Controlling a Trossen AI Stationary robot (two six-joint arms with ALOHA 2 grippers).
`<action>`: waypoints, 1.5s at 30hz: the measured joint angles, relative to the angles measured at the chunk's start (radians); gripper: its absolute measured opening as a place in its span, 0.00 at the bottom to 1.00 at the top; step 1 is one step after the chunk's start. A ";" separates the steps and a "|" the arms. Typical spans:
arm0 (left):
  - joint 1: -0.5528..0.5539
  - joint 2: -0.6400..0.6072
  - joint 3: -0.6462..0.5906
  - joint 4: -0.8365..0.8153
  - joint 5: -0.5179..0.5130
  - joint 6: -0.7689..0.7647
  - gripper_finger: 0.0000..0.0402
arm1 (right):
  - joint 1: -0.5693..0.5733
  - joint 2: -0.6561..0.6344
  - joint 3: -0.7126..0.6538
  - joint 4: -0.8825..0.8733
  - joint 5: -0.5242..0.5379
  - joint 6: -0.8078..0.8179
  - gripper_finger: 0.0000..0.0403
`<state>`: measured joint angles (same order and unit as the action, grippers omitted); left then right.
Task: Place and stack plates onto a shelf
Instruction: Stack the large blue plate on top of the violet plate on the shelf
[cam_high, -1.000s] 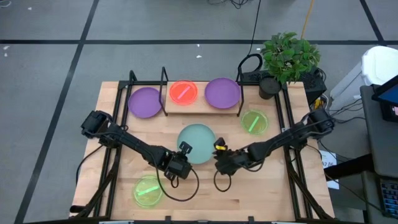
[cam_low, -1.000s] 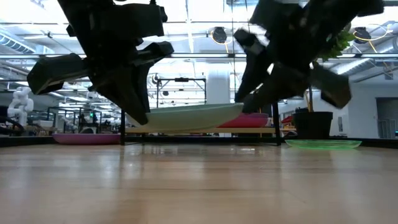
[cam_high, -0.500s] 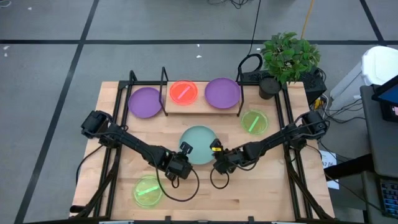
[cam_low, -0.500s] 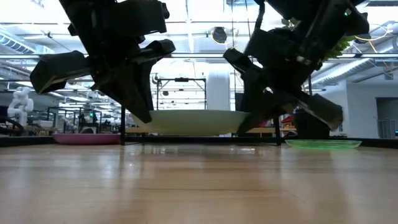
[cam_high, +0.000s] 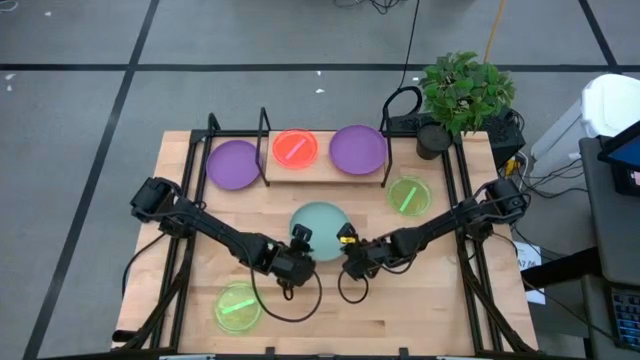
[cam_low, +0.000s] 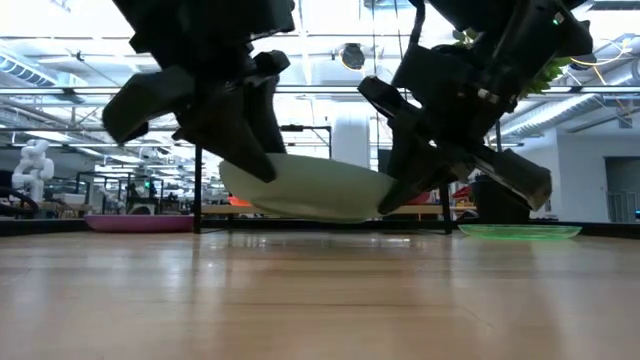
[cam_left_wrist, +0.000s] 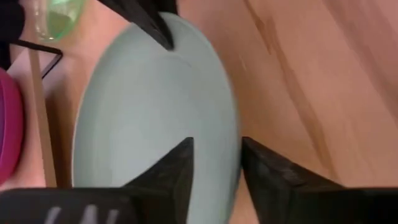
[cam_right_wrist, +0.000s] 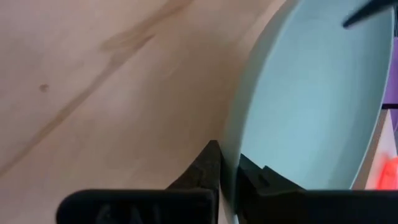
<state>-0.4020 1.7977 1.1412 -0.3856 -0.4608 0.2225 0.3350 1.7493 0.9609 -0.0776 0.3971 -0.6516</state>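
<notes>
The teal plate (cam_high: 320, 225) hangs a little above the middle of the table, between my two grippers. My right gripper (cam_right_wrist: 229, 168) is shut on its rim on the right side. My left gripper (cam_left_wrist: 217, 162) is open at the plate's near left rim (cam_left_wrist: 234, 134), one finger over the plate's inside and one outside it. The shelf (cam_high: 300, 170) at the far side carries a purple plate (cam_high: 357, 148) and an orange-red plate (cam_high: 295, 148). Another purple plate (cam_high: 234, 163) lies at the shelf's left end. My right gripper pinches the teal plate's rim (cam_right_wrist: 231, 146) between its two fingers, one on the plate's inside and one on its outside. The fingers come slanting from the table's near right. The plate is lifted clear of the table and tilted, its left side higher (cam_low: 228, 170). Whether my left gripper touches the rim, I cannot tell.
One green plate (cam_high: 408, 195) lies right of the shelf, and another green plate (cam_high: 238, 307) lies at the near left corner. A potted plant (cam_high: 462, 90) stands at the far right corner. Bare wood shows along the near edge.
My right gripper has moved in on the teal plate's right rim and shut on it. My left gripper, shut on the left rim before, has opened. The plate went level, then tipped with its left side up.
</notes>
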 joint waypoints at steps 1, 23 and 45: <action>-0.002 0.000 0.000 0.014 -0.001 -0.020 0.38 | 0.001 0.000 0.000 -0.002 0.000 -0.005 0.01; -0.168 0.000 0.000 0.298 -0.657 -0.270 0.54 | -0.046 -0.273 0.000 -0.279 0.049 0.020 0.01; -0.239 -0.001 0.001 0.335 -0.736 -0.472 0.54 | -0.489 -0.287 0.152 -0.309 0.048 -0.115 0.00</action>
<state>-0.6413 1.7966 1.1419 -0.0510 -1.1969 -0.2499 -0.1535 1.4627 1.1127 -0.3870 0.4454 -0.7664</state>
